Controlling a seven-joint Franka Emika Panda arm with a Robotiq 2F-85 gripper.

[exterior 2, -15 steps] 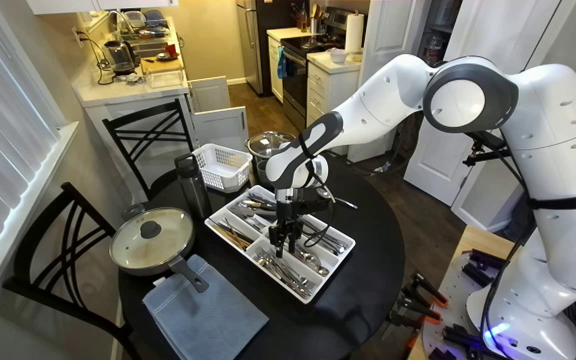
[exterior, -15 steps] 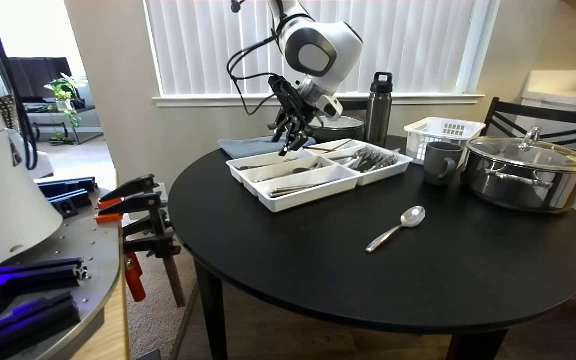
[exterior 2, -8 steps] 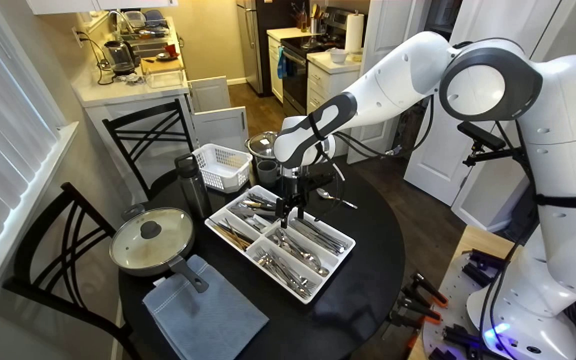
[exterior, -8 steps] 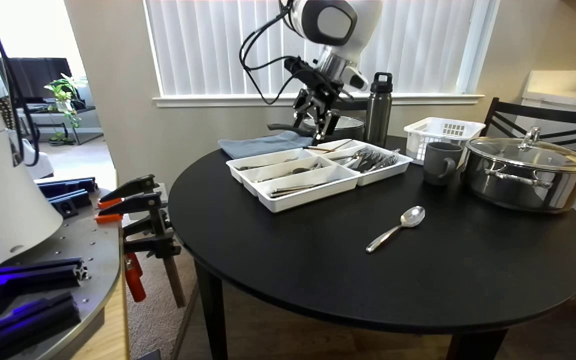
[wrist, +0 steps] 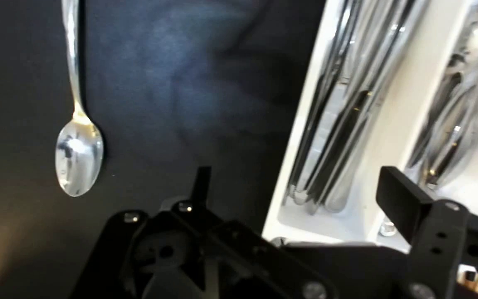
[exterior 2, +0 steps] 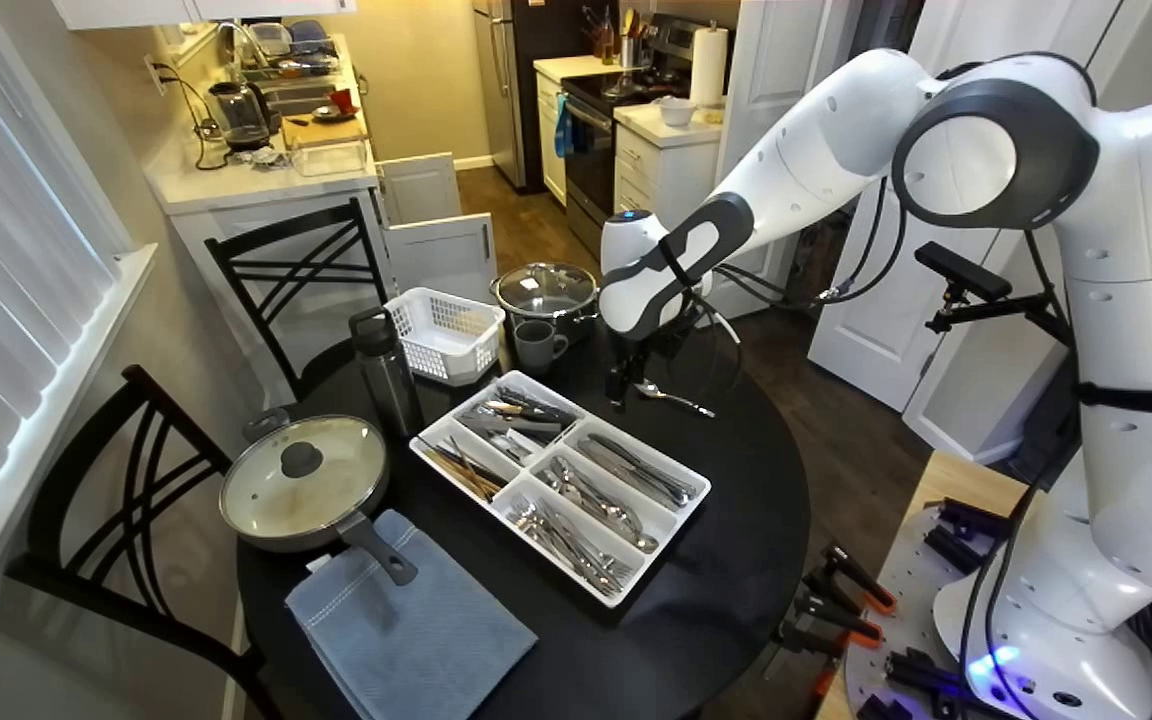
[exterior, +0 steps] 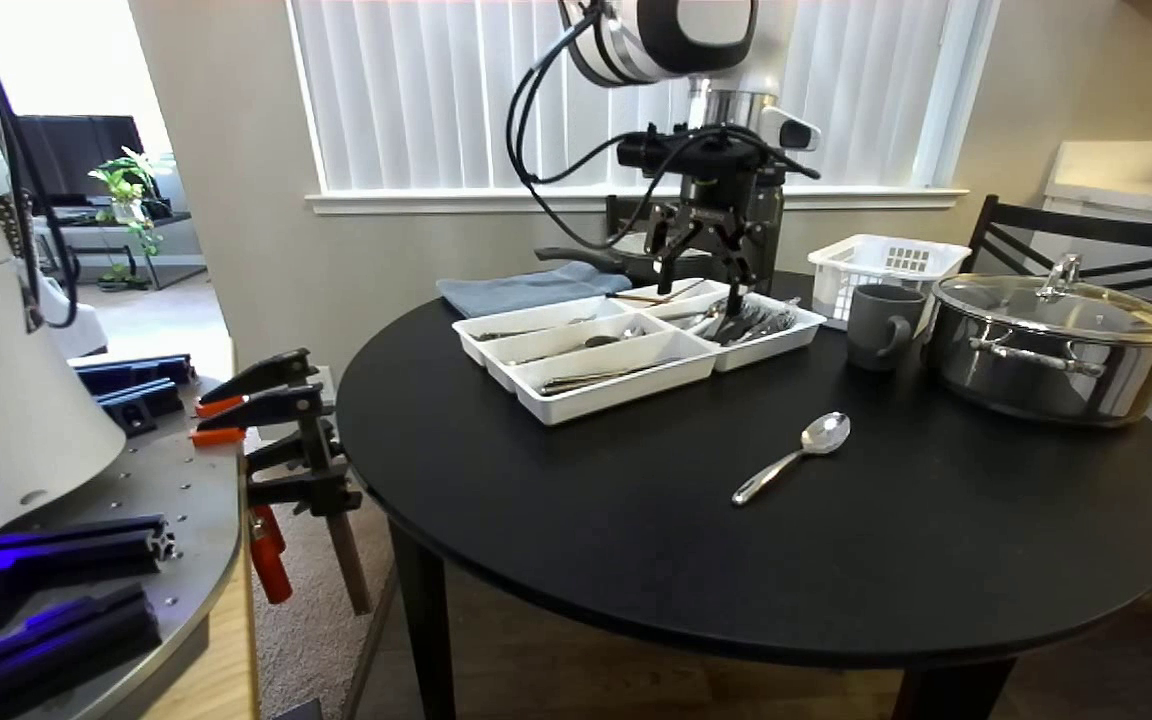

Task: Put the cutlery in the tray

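A silver spoon (exterior: 824, 435) lies alone on the black table; it also shows in an exterior view (exterior 2: 676, 398) and at the left of the wrist view (wrist: 79, 158). The white divided tray (exterior: 626, 397) holds several utensils: knives (exterior 2: 636, 470), spoons (exterior 2: 598, 500) and forks (exterior 2: 568, 545) in separate compartments. My gripper (exterior: 699, 295) is open and empty, pointing down above the table near the tray's edge. In the wrist view the gripper (wrist: 296, 178) has one finger over bare table and the other over the tray; the spoon is off to the left of the fingers.
A grey mug (exterior: 881, 325), a steel pot (exterior: 1056, 350) and a white basket (exterior 2: 446, 340) stand beyond the tray. A dark bottle (exterior 2: 391, 375), a lidded pan (exterior 2: 336, 480) and a blue cloth (exterior 2: 426, 620) are on the tray's other side. Cables hang from the arm.
The open gripper has moved from above the tray's spoon and fork compartments, past the tray's edge, toward the lone spoon. It has turned more upright. The spoon and tray have not moved.
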